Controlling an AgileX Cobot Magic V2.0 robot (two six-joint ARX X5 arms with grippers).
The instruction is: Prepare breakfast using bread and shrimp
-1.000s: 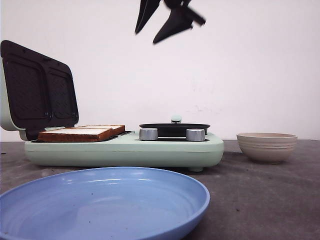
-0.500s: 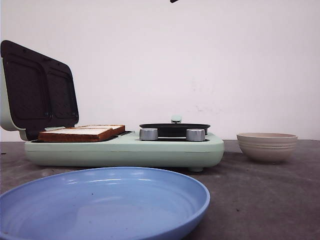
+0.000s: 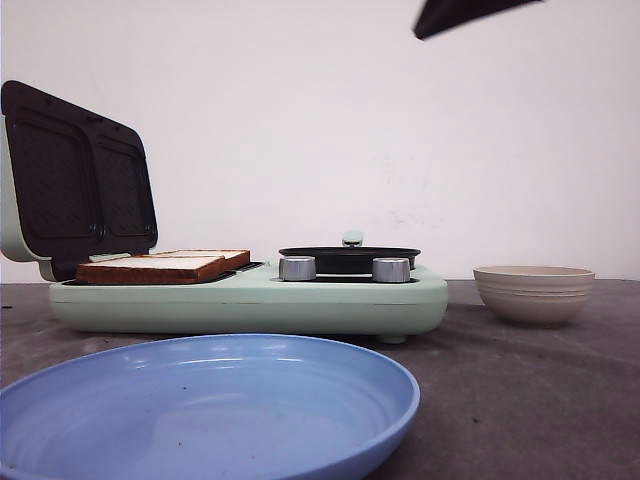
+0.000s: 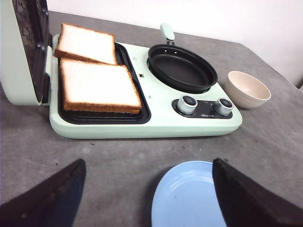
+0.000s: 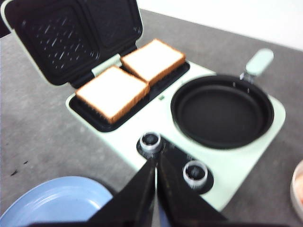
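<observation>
Both slices of bread (image 4: 98, 85) lie flat, side by side, on the grill plate of the mint-green breakfast maker (image 4: 156, 118), its lid (image 3: 75, 175) tipped up to the left of them. The right gripper (image 5: 156, 177) hangs high above the maker's knobs (image 5: 150, 141), fingers pressed together, holding nothing. The left gripper (image 4: 147, 189) hovers on the near side of the maker, jaws spread wide, empty, over the blue plate (image 4: 189, 198). The frying pan (image 4: 182, 68) beside the bread sits bare. My read: shrimp comes next, so the right arm should swing toward the beige bowl (image 4: 246, 89) just off the maker's knob end, open up before descending, and come down straight.
</observation>
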